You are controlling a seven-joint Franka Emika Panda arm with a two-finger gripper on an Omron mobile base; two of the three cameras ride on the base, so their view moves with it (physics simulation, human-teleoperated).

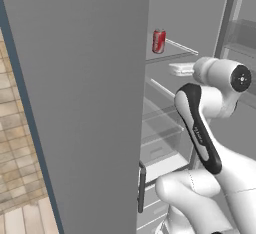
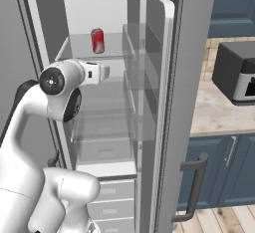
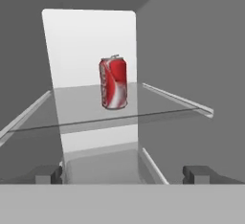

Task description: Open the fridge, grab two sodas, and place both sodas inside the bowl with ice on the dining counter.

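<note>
the red soda can [image 3: 113,83] has a silver top with a tab and a white swirl down its side. it stands upright, long axis vertical, on the upper glass shelf [image 3: 158,103] of the open fridge [image 2: 164,102], near the middle of the shelf and apart from the grey side walls. bare shelf lies all around it, and the front edge of the glass runs between the can and the jaws. the gripper [image 3: 124,174] faces the can from in front of and below the shelf, its jaws spread wide and holding nothing, well short of the can.
</note>
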